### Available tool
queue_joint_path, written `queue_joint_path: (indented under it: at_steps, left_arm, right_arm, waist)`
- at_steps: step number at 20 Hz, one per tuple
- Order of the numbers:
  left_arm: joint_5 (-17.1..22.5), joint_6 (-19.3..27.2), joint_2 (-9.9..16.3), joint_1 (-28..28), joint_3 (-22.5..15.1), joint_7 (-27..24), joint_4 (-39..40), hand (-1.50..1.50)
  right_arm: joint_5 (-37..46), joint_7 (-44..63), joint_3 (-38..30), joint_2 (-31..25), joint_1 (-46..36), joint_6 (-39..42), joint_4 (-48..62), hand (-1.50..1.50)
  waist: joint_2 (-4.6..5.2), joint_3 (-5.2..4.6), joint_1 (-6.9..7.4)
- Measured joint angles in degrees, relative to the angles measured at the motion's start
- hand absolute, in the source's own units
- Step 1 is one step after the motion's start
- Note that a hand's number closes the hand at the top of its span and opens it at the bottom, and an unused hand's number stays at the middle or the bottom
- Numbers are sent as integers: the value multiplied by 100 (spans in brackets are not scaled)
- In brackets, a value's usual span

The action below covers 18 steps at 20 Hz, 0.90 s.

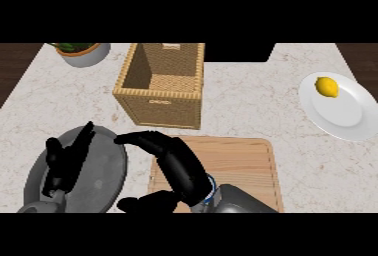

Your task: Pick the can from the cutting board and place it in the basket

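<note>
My right hand lies over the left part of the wooden cutting board, its fingers and thumb open and not round the can. Only a thin blue and white sliver of the can shows beside the wrist; the rest is hidden by the hand. The tall wicker basket stands just beyond the board, open at the top, and its near wall is close to my fingertips. At the left, my left hand rests open with straight fingers over a grey round pan.
A white plate with a yellow lemon on it sits at the right. A potted plant stands at the back left. The pan lies right beside the board's left edge.
</note>
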Motion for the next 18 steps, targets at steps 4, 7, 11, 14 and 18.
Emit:
queue_joint_path:
  at_steps: [4,7,11,14,18]
  left_arm:
    - [11,51,49,164,64,76,-54,0]
    - [11,72,63,281,94,70,-105,0]
    - [18,131,59,377,111,186,-214,0]
    - [42,101,78,436,120,231,-296,0]
    - [56,79,77,516,141,175,-388,0]
  right_arm:
    - [934,1155,61,-577,-613,70,107,-150]
    - [1327,2062,31,-995,-1179,566,-89,-150]
    - [1368,3227,-81,-1448,-1898,1592,-634,-150]
    - [1000,3988,-247,-1747,-2334,2505,-1089,-150]
    - [128,4827,-472,-2008,-2713,3595,-1569,-150]
  waist:
    - [-86,-13,-178]
    - [-124,-12,-262]
    - [-129,-3,-329]
    - [-108,-2,-337]
    - [-79,-3,-318]
